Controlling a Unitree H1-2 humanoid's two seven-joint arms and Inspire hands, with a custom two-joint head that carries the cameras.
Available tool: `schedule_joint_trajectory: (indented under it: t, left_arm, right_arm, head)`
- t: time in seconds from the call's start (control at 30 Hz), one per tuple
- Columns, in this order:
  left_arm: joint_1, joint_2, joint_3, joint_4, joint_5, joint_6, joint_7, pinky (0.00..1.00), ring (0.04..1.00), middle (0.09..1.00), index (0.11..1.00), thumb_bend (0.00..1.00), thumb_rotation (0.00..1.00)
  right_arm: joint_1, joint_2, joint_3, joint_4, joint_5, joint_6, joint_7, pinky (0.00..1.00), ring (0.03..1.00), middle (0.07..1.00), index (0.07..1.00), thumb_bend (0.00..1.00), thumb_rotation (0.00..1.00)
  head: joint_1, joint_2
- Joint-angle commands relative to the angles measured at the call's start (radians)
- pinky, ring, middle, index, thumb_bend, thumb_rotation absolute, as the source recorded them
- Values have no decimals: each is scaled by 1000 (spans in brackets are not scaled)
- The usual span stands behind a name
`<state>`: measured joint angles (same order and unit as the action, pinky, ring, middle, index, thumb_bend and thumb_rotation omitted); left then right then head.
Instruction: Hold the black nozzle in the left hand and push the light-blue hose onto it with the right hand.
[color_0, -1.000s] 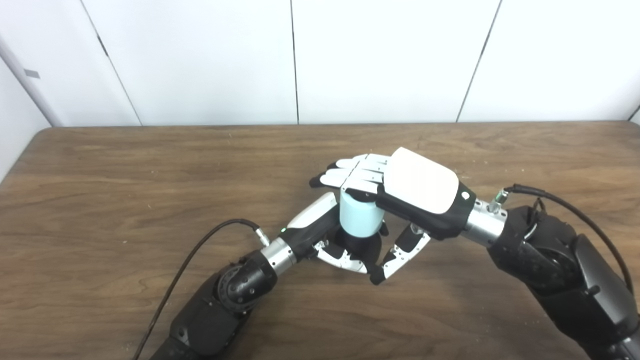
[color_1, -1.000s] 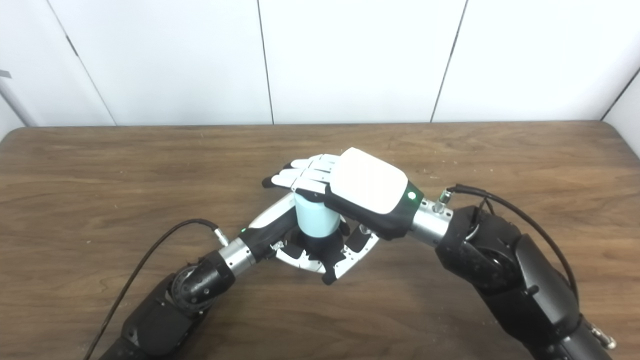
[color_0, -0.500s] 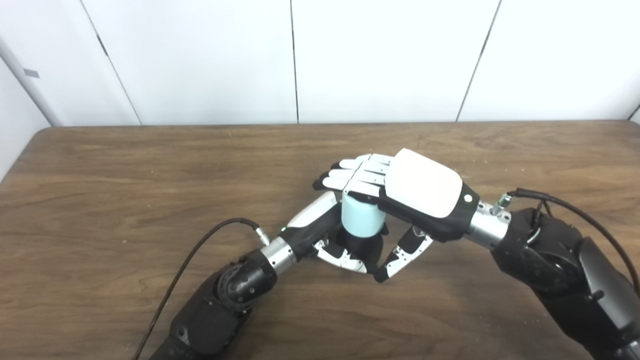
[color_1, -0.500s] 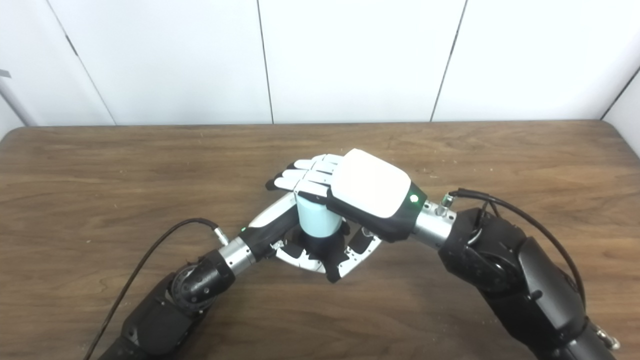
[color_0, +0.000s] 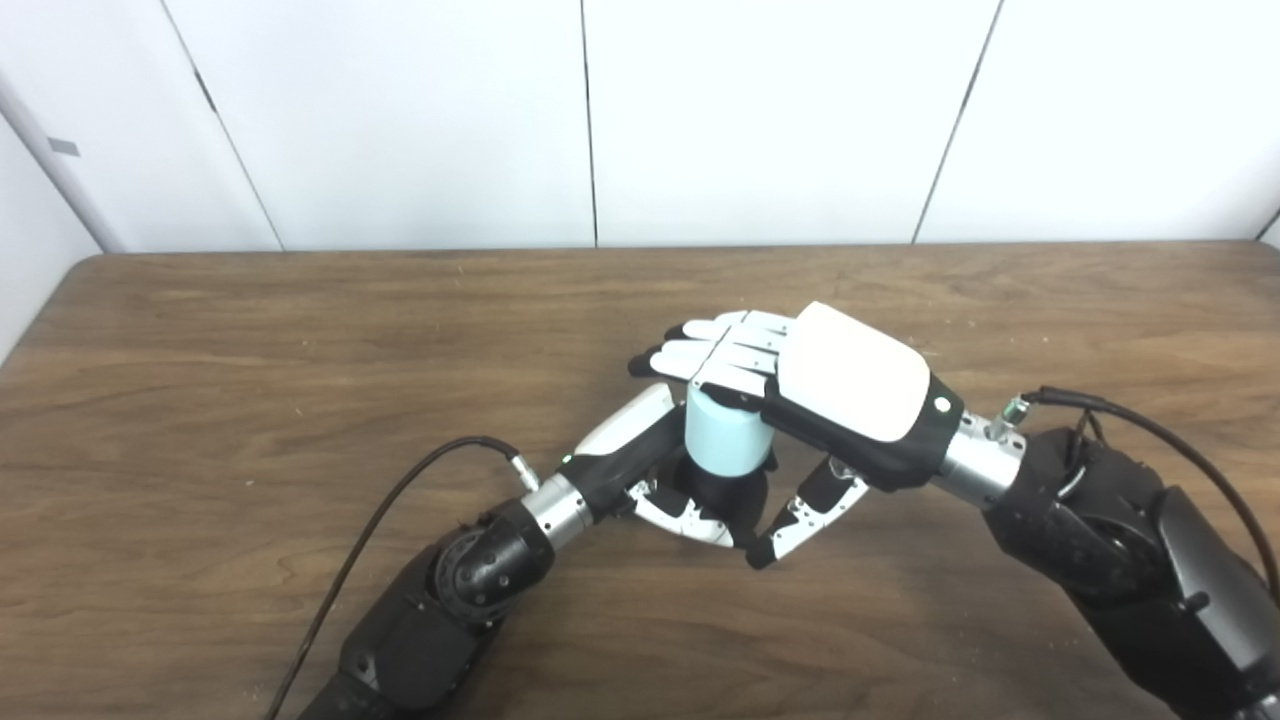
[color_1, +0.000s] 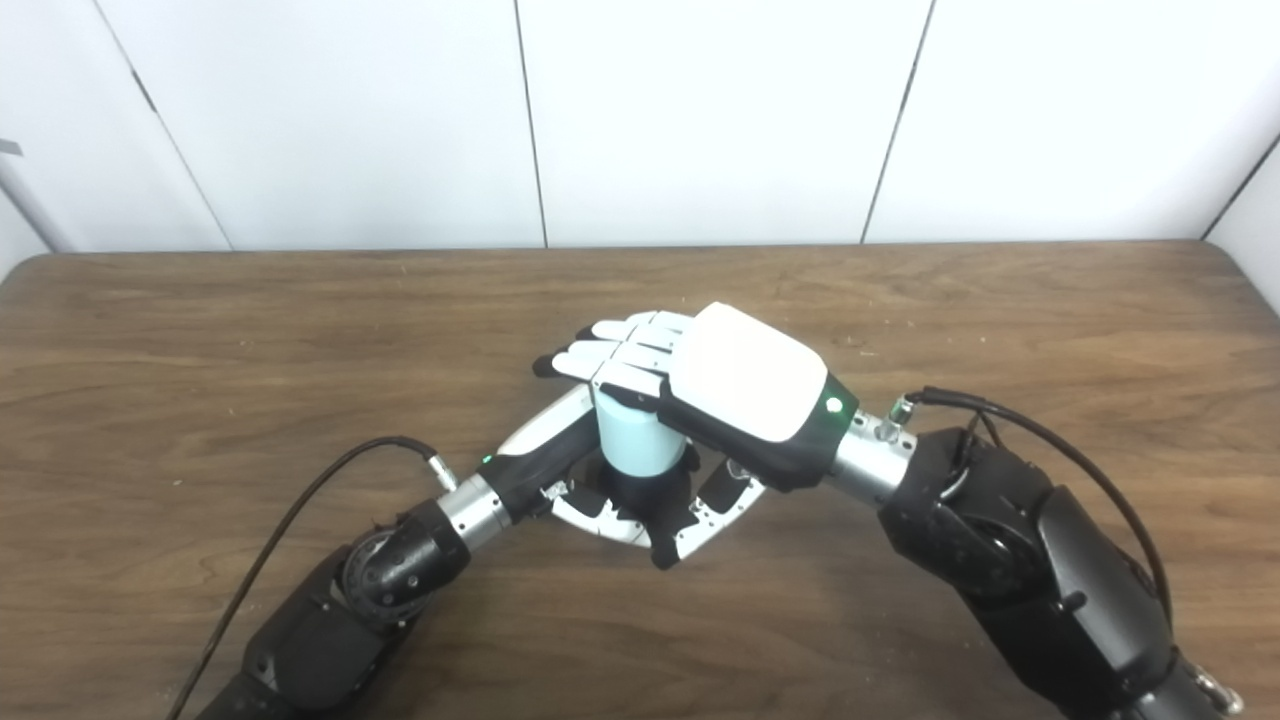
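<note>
A short light-blue hose (color_0: 722, 440) stands upright at the table's middle. Its lower end sits over the black nozzle (color_0: 718, 490). My left hand (color_0: 640, 455) comes in from the lower left and is shut on the nozzle at its base, with fingers (color_0: 690, 518) curled round the front. My right hand (color_0: 850, 385) lies palm down on the hose's top, fingers stretched flat to the left past it. Its thumb (color_0: 800, 512) hangs down to the right of the hose, apart from it. The hose's top rim is hidden under that hand.
The brown wooden table (color_0: 250, 360) reaches to a white panelled wall (color_0: 400, 120) at the back. A black cable (color_0: 380, 510) loops from my left wrist, and another cable (color_0: 1130, 420) arcs over my right forearm.
My right hand and forearm have slid slightly right and towards me on the hose's top, and the hose sits about as high as before. The left hand has kept its hold.
</note>
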<state>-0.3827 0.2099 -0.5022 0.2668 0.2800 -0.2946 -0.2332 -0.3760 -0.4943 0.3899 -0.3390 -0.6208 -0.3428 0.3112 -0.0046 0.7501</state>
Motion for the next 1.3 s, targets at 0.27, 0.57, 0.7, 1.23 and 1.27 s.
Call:
schedule_joint_trajectory:
  t: [0.27,0.57,0.7,1.23,1.27]
  left_arm:
    - [71,53,-30,51,60,100,-85,635,674,636,488,513,71]
    - [74,52,-29,43,63,113,-85,632,682,649,488,513,72]
    - [74,52,-29,40,62,121,-90,619,674,651,488,513,72]
    - [66,48,-32,49,62,117,-91,593,650,643,488,512,71]
    - [66,48,-32,48,61,118,-92,595,651,643,488,512,71]
  right_arm:
    - [48,-18,58,21,31,24,108,838,890,893,937,774,344]
    - [56,-15,69,22,35,35,112,839,890,895,936,773,344]
    - [55,-17,73,20,31,39,115,839,891,895,936,775,346]
    - [47,-24,89,31,-6,25,116,839,895,902,933,781,342]
    - [47,-25,90,31,-8,24,115,839,895,902,933,781,342]
  head:
    - [-1,3]
    - [0,7]
    - [0,6]
    - [4,7]
    - [4,8]
